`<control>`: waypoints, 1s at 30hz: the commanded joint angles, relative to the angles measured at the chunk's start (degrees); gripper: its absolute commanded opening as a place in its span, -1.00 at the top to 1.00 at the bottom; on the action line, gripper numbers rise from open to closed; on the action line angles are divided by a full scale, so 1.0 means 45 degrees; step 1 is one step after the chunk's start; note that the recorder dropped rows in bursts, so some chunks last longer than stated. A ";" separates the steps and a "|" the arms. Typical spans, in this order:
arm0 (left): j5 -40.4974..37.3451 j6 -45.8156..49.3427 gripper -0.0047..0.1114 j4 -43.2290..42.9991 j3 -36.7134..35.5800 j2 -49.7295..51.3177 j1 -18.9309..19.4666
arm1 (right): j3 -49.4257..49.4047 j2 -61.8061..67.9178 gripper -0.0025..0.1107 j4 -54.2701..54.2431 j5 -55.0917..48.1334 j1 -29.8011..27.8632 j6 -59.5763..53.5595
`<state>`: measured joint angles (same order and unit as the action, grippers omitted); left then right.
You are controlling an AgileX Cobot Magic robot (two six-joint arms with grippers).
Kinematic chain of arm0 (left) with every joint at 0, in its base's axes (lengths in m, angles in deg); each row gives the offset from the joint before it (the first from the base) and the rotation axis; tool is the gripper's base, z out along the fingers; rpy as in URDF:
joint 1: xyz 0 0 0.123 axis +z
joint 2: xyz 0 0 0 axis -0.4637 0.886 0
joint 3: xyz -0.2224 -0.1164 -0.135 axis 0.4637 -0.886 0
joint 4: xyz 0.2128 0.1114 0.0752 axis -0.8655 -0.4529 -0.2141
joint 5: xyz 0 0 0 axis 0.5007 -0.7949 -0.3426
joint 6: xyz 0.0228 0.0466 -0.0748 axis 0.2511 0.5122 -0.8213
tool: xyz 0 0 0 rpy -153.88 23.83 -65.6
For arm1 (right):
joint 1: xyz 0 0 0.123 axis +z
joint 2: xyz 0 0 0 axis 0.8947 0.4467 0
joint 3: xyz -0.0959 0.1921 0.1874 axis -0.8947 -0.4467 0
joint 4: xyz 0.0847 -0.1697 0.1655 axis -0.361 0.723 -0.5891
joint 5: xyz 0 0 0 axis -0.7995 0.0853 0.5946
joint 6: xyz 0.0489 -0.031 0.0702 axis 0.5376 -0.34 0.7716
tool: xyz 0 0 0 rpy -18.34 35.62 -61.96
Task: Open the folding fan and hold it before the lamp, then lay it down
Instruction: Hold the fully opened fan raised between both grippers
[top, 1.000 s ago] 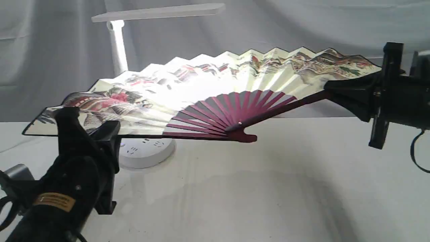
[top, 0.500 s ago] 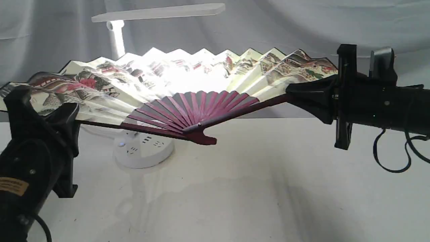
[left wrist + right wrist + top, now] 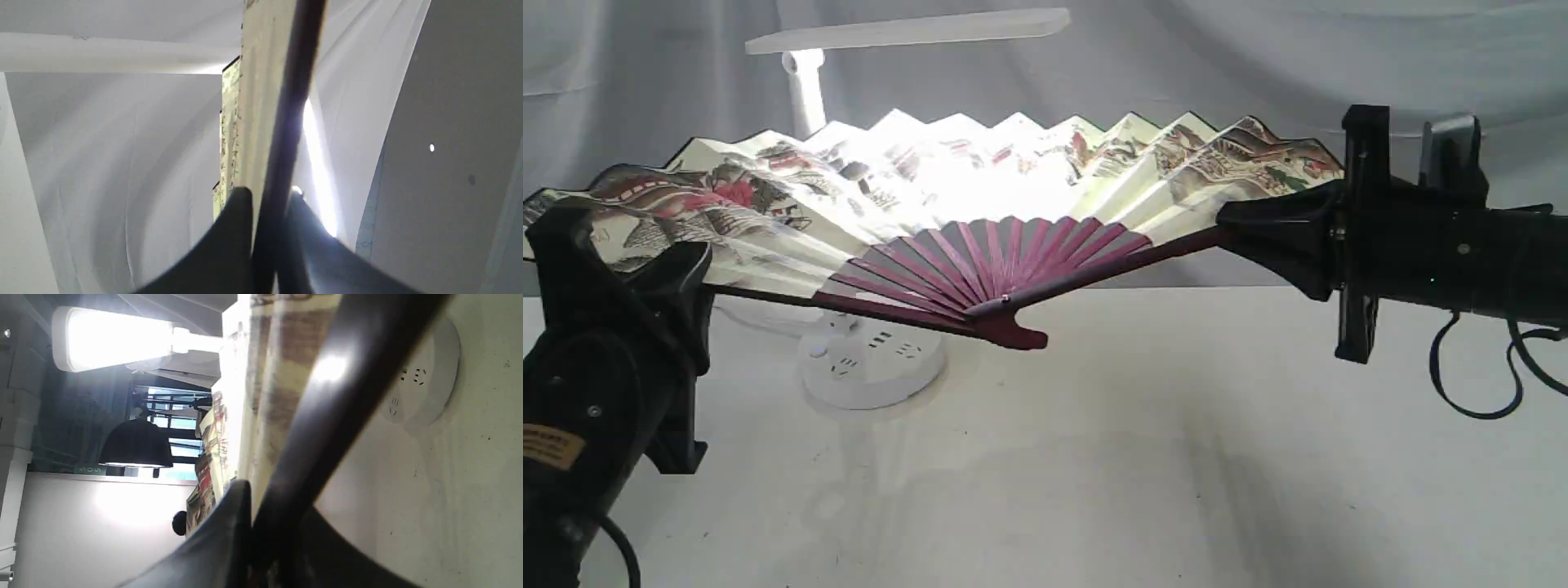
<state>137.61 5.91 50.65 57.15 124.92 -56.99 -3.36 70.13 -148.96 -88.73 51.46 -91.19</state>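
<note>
1. Cream pleated-paper folding fan point(image 3: 980, 188) with maroon wooden ribs: fully spread, held in the air in front of the white plastic desk lamp point(image 3: 805, 90), hiding its lower stem.
2. Left gripper point(image 3: 625, 245), left of the lamp: clamped on the fan's outer guard.
3. Right gripper point(image 3: 1241, 224), well right of the lamp: clamped on the other guard.
4. Fan pivot hangs just right of the lamp base, clear of the white table point(image 3: 1176, 457).

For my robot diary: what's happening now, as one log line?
fan: open, in the air | left fingers: shut on fan | right fingers: shut on fan | lamp: lit, behind fan
</note>
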 commanded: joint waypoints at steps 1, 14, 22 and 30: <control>0.1439 -0.0678 0.92 0.0796 0.0095 -0.0355 0.0170 | -0.0066 -0.0072 0.96 0.0364 0.0787 0.0025 -0.0743; 0.1439 -0.0678 0.92 0.1137 0.0543 -0.0355 0.0170 | 0.0149 -0.0701 0.96 0.0364 0.1632 0.0025 -0.0081; 0.1439 -0.0678 0.92 0.1574 0.0571 -0.0355 0.0170 | 0.1274 -0.0701 0.96 0.0364 0.1638 0.0025 0.0664; 0.1439 -0.0745 0.92 0.1746 0.0571 -0.0355 0.0170 | 0.1274 -0.0701 0.96 0.0364 0.1784 0.0025 0.0852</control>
<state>138.88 4.95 52.70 58.97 124.47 -56.99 2.07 66.99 -148.96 -84.93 52.16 -85.25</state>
